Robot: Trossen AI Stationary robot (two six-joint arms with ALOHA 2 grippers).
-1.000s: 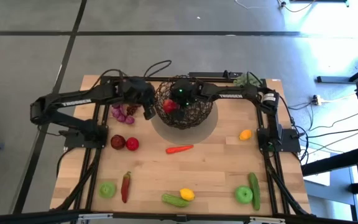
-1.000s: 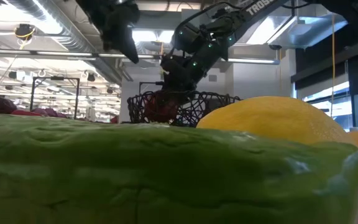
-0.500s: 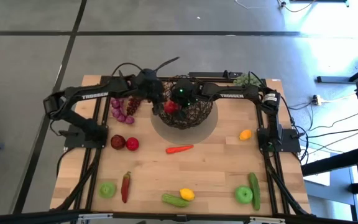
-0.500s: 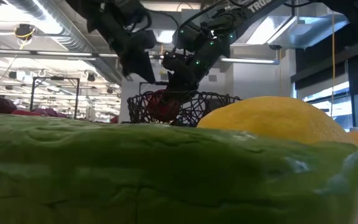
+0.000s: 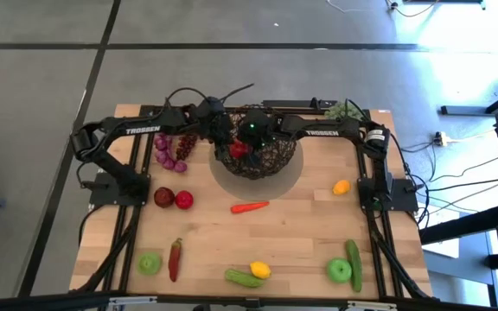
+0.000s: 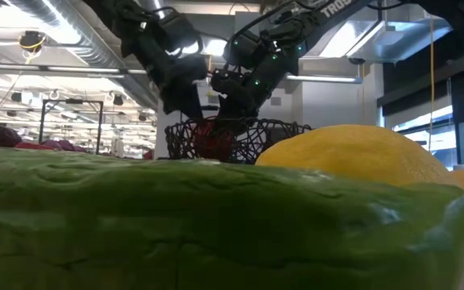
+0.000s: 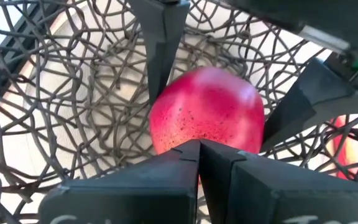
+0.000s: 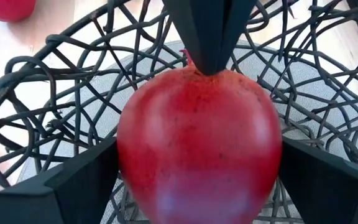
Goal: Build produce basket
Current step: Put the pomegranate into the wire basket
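My right jaws [image 8: 197,180] straddle a red pomegranate [image 8: 197,149] inside the basket [image 5: 258,155] at the surface's far middle, spread wide around it. My left jaws [image 7: 197,152], clenched empty, press its side, probably steadying it.

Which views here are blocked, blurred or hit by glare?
Low view: a blurred green cucumber and lemon against the lens fill the lower frame; bright ceiling lights behind. High view: glare on the floor at top right. Both wrist views: sharp on the red pomegranate inside the basket.
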